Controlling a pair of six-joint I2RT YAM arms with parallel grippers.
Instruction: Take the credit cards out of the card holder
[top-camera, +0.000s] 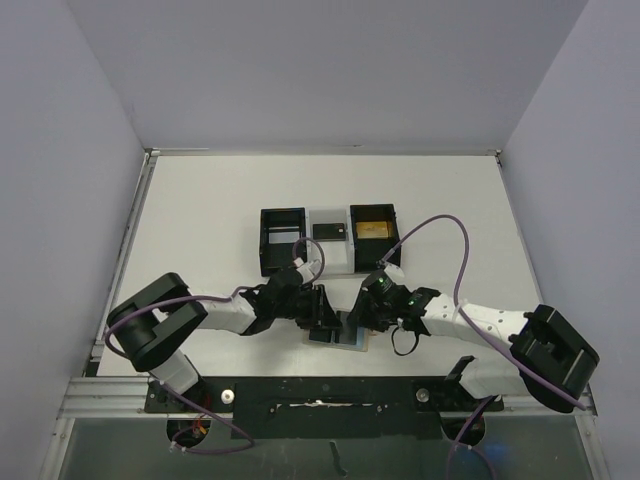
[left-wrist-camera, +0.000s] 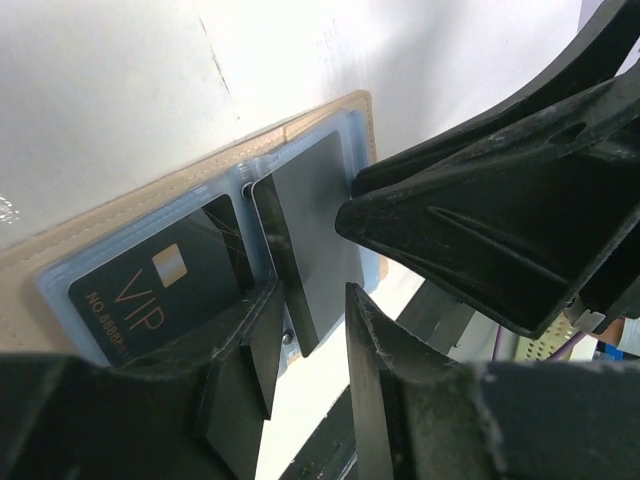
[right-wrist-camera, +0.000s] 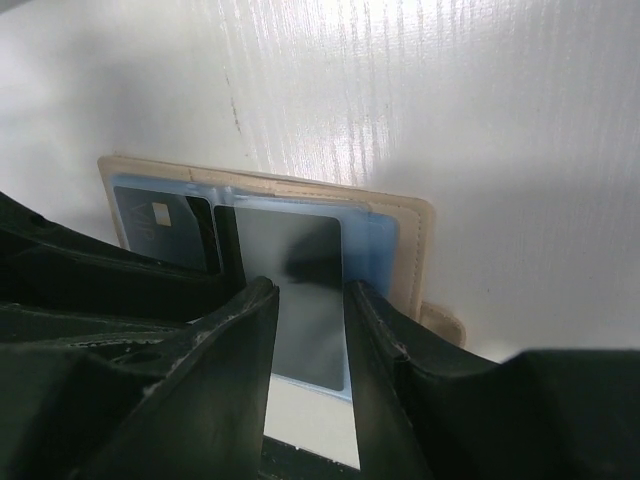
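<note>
The open card holder (right-wrist-camera: 412, 240) is lying flat on the table (top-camera: 200, 200) between both grippers. The left gripper (left-wrist-camera: 310, 335) is straddling the plain card's (right-wrist-camera: 290, 250) edge with narrow fingers; I cannot tell if they are pinching it. The right gripper (right-wrist-camera: 310, 300) is hovering narrowly parted over the same card, beside the VIP card (left-wrist-camera: 160, 285).

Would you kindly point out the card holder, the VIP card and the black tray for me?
card holder (right-wrist-camera: 415, 245): right wrist view, on its tan right border.
VIP card (left-wrist-camera: 165, 285): left wrist view, on its dark face.
black tray (top-camera: 282, 265): top external view, on its left compartment's near wall.
</note>
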